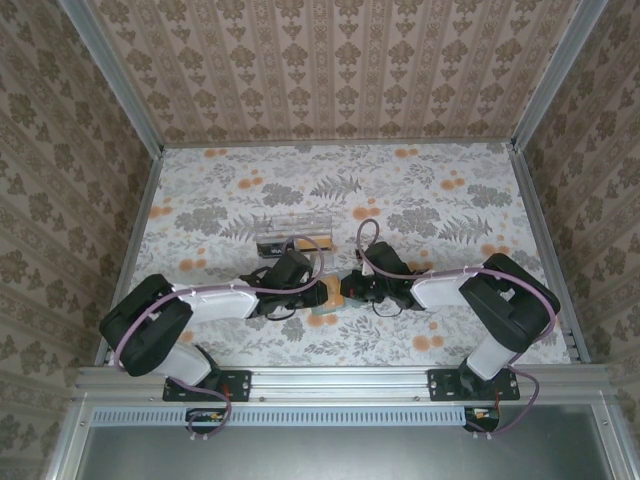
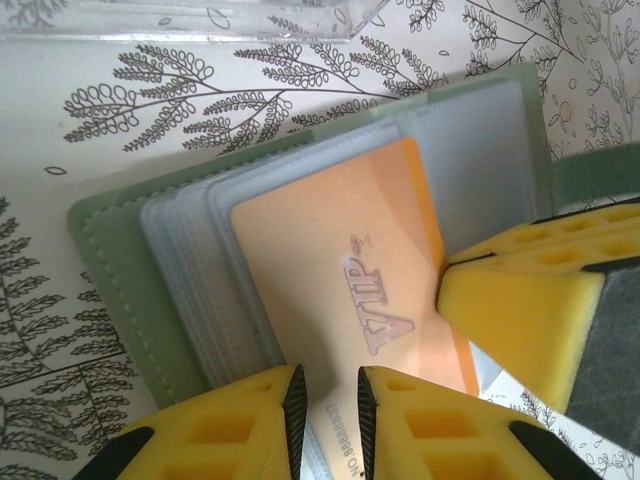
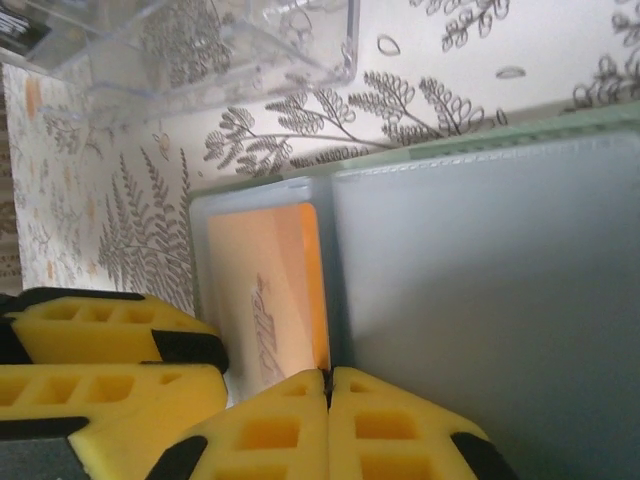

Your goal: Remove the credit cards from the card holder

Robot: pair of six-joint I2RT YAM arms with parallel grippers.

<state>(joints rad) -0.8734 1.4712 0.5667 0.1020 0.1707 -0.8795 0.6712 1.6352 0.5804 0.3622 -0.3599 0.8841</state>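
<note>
Starting on the left: got the left tool (image 2: 328,385) sitting low over the near end of an orange VIP card (image 2: 350,270), yellow fingers (image 2: 235,410) narrowed to a thin slit, with the card's printed end showing through the gap. Can't tell if actually gripping or just straddling it. Further back on the floral worktop (image 1: 450,190), spotted a clear plastic box (image 1: 293,228), apart from everything else. Dead centre between both arms, found the card holder (image 2: 120,290) lying open and flat on the worktop, grey-green cover underneath, frosted plastic sleeves (image 2: 185,270) fanned out on it, orange VIP card resting on top of that stack. Moving right, got the right tool (image 3: 328,380) with jaws pressed completely together, tips right at the seam between the orange VIP card and the big frosted sleeve panel (image 3: 480,300). No telling about anything thin caught in there.
</note>
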